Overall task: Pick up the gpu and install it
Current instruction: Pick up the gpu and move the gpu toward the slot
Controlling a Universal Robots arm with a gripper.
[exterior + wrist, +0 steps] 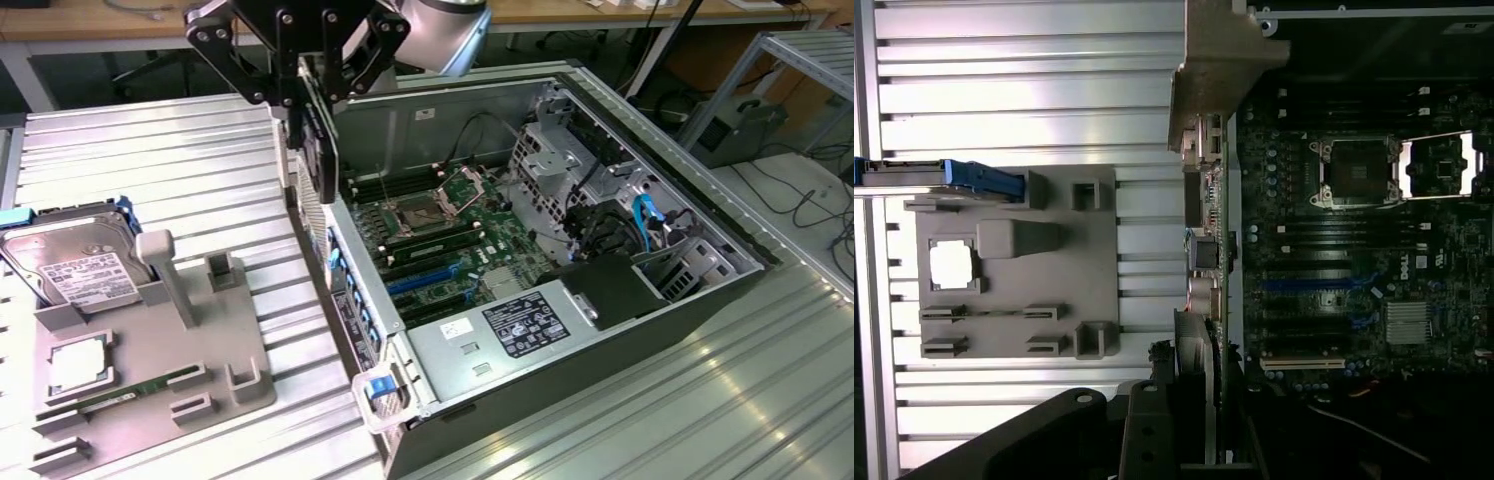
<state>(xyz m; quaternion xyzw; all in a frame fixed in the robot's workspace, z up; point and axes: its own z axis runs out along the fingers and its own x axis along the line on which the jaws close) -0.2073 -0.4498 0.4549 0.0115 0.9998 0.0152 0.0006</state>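
Exterior view: the black pincer [315, 95] grips the flat, black-cooled gpu [318, 160], hanging it edge-down above the open grey computer case's [427, 115] side wall, apparently to line up with the green motherboard [461, 245].

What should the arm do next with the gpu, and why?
Probably shift the gpu toward the exterior view's right, over the blue slots. The gripper holds it upright above the case wall, short of the motherboard, so lowering here would likely strike the wall.
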